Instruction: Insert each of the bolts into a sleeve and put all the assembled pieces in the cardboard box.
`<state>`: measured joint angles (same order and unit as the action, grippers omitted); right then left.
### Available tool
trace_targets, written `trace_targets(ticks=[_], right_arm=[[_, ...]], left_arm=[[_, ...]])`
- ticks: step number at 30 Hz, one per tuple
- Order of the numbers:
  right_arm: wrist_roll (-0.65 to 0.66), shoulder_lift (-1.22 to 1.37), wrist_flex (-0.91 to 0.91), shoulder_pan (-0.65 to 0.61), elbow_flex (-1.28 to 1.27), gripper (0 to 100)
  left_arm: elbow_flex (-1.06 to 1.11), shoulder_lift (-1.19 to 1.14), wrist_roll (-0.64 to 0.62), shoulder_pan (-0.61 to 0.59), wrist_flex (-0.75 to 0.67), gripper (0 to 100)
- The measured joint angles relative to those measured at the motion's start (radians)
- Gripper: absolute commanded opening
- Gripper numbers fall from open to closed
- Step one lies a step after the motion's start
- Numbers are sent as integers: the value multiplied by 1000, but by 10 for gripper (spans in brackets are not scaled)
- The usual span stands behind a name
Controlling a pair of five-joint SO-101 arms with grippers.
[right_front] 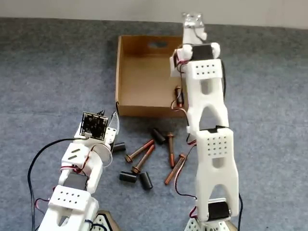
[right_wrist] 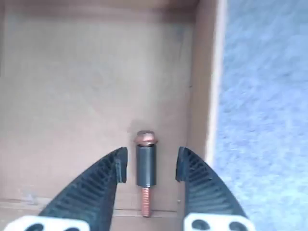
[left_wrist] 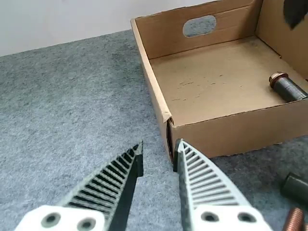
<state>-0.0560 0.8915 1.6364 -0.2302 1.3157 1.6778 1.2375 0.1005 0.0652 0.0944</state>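
One piece (right_front: 179, 97), copper bolt (right_wrist: 145, 138) pushed thru a black sleeve (right_wrist: 146, 166), lies flat on the box (right_front: 144, 82) floor. It's in the corner formed by box's right wall & the wall nearest the arms, lengthwise along the right wall and just beside it. Bolt head points toward box's far wall; threaded tip sticks out toward the near wall. R gripper (right_wrist: 151, 163) hangs inside the box over that corner, fingers spread w/ the sleeve between them and a gap on each side, so no contact. R arm stretches above box's right wall in the high view. L gripper (left_wrist: 159, 146) sits outside the box, near its left near corner, low over the counter (right_front: 48, 72); fingers parted a little, nothing betw. them. 4 bare bolts (right_front: 140, 150) lie on the counter just outside box's near wall, mixed w/ 4 loose sleeves (right_front: 127, 177).
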Motion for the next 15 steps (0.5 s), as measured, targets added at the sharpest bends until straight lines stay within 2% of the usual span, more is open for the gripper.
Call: trace_targets(ticks=[9, 15], right_arm=[[2, -8, 0, 112, 0, 155], [2, 98, 0, 121, 0, 155]], left_arm=[[0, 0, 0, 0, 0, 119], [0, 0, 0, 0, 0, 119]])
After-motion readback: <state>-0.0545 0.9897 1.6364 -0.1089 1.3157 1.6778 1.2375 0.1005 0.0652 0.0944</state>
